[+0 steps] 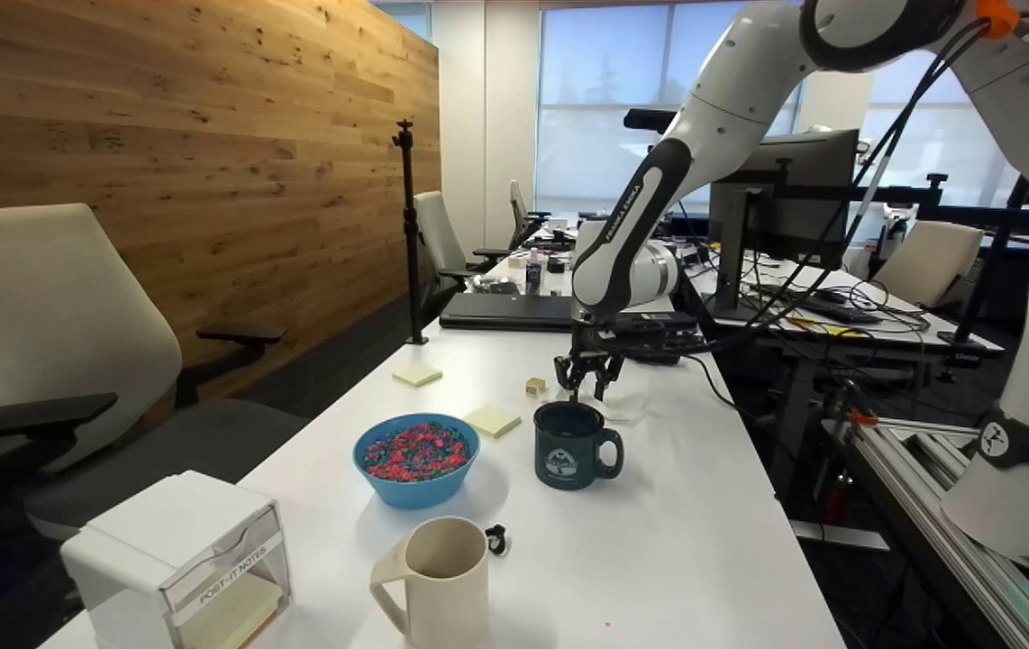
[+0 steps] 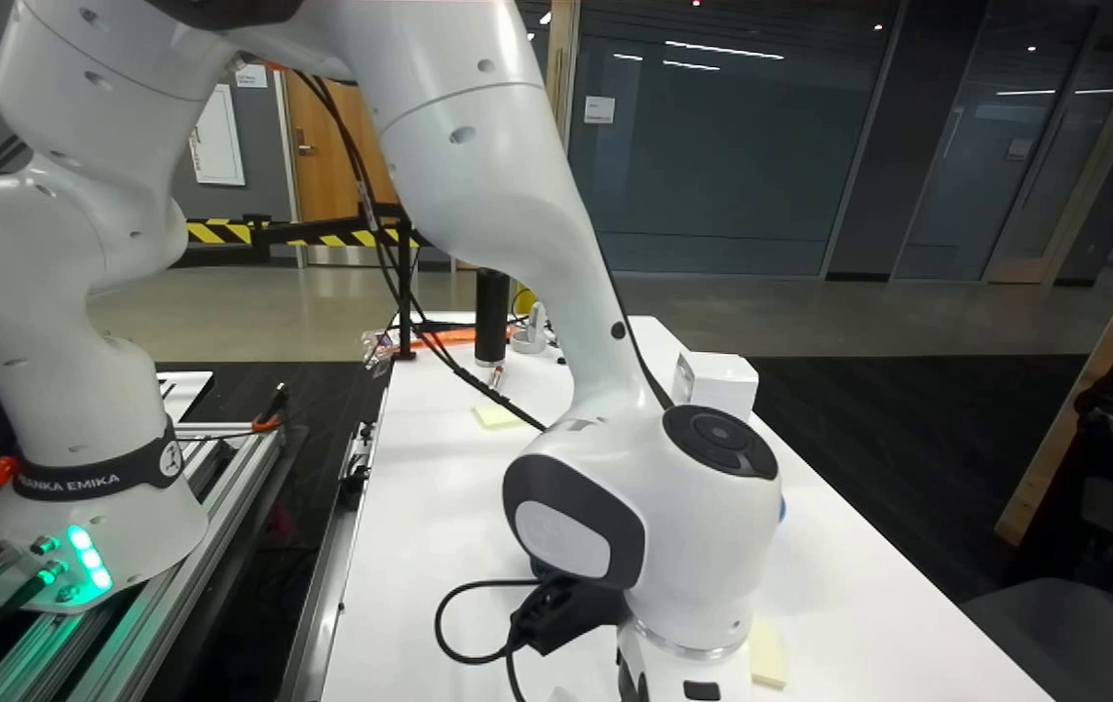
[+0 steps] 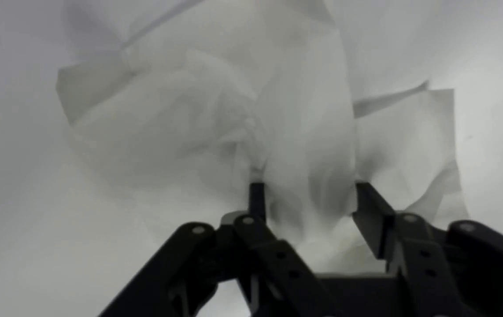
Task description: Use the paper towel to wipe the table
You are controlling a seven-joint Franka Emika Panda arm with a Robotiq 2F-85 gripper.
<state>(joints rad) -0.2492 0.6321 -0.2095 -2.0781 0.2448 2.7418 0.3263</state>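
Observation:
The paper towel [image 3: 216, 114] lies crumpled and creased under my gripper [image 3: 309, 193] in the wrist view. Both fingers point down at it and stand apart, with folds of the towel rising between them; the jaws are partly open and not pressed together on it. In an exterior view, the gripper [image 1: 587, 395] is low over the white table [image 1: 686, 541], behind the dark mug, and a pale edge of the paper towel [image 1: 627, 408] shows to its side. An exterior view [image 2: 693, 546] shows only the arm's wrist; the fingers there are out of view.
Close to the gripper stand the dark mug [image 1: 560, 464] and a small cube [image 1: 535, 388]. A blue bowl [image 1: 415, 491] of colourful bits, a beige mug [image 1: 451, 599], sticky notes [image 1: 492, 421] and a note box [image 1: 172, 541] are on the table. A black laptop [image 1: 505, 311] lies beyond.

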